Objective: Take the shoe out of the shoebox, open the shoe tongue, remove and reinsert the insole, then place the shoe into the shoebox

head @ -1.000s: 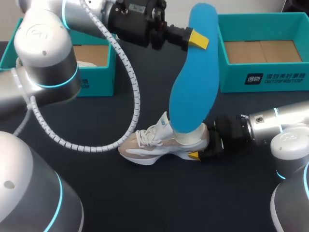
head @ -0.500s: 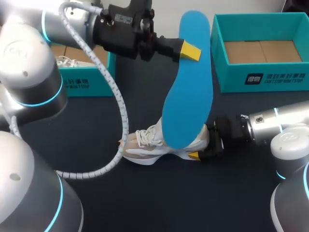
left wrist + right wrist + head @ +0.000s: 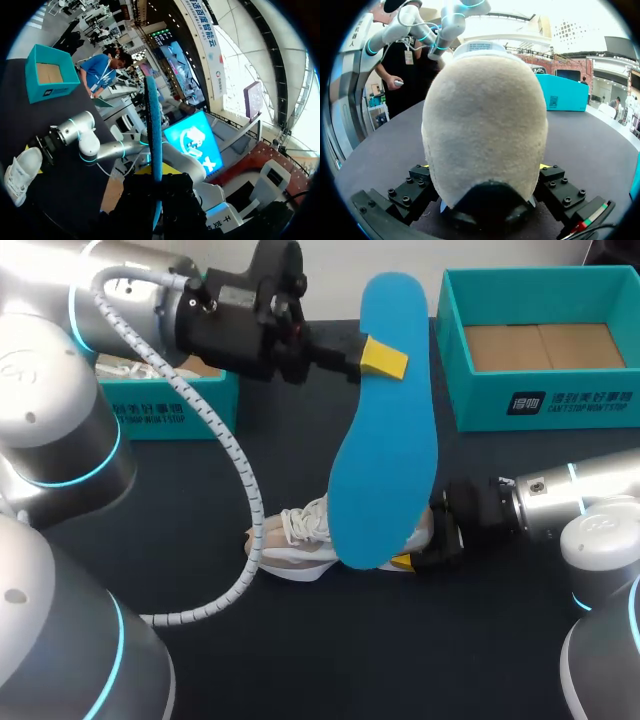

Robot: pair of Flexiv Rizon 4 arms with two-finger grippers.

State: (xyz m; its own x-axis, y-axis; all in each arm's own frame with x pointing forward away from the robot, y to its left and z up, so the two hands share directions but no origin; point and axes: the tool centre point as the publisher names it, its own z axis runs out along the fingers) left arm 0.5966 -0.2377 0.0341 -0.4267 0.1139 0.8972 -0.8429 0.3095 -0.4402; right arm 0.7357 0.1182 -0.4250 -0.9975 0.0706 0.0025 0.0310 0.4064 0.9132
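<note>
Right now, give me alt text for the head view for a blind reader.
The left gripper holds a blue insole above a shoe, whose heel the right gripper clamps on the table. Teal left shoebox and right shoebox stand behind.

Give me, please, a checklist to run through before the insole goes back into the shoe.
1. Left gripper shut on the insole: ok, held up in the air.
2. Right gripper shut on the shoe, at its heel: ok.
3. Shoe upright on the table: ok.
4. Insole apart from the shoe: ok, per the left wrist view.
5. Tongue open: cannot tell, the insole hides it.
</note>
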